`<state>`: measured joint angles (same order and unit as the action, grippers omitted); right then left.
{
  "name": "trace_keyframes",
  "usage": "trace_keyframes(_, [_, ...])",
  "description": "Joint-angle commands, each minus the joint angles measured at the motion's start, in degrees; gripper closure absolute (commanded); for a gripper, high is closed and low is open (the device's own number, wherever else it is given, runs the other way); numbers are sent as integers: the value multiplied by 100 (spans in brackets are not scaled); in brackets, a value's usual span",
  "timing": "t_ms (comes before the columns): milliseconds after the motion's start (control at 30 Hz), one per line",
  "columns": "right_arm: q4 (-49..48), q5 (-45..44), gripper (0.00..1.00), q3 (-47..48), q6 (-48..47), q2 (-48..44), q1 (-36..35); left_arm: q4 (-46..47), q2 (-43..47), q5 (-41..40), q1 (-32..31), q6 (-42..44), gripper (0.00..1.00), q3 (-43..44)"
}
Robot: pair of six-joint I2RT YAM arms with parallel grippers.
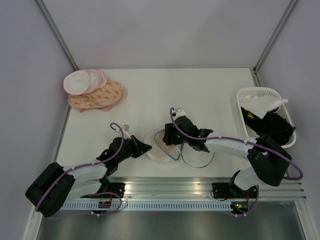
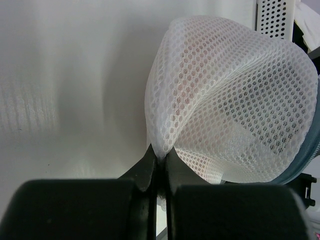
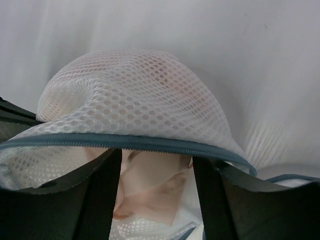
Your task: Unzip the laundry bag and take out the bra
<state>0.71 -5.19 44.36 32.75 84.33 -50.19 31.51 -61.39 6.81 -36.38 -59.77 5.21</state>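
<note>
Pinching the unzipped bag [image 1: 161, 146], lower centre, top view.
Its mesh is pinched by the left gripper [image 2: 160, 159]; the right gripper [image 3: 156, 165] is spread over the soft, light bra [image 3: 150, 187] inside, best gripped at a fold.

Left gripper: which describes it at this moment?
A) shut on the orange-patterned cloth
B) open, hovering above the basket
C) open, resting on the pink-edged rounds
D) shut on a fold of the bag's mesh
D: the left wrist view shows the left gripper closed, with a fold of the bag's white mesh pinched between its fingertips.
</note>
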Motion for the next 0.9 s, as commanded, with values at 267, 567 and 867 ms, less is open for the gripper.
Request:
trace_keyframes(267, [-616,475,93,-164,-208,-65,80,629,-225,224,17,-228,98,-29])
trace_keyframes(567, [-440,405,95,-138,-261,-111,80,839,-436,295,17,-263,98,-3])
trace_keyframes(867, [-151,361,99,-112,-304,-268,80,427,-296,75,17,-298,33,94])
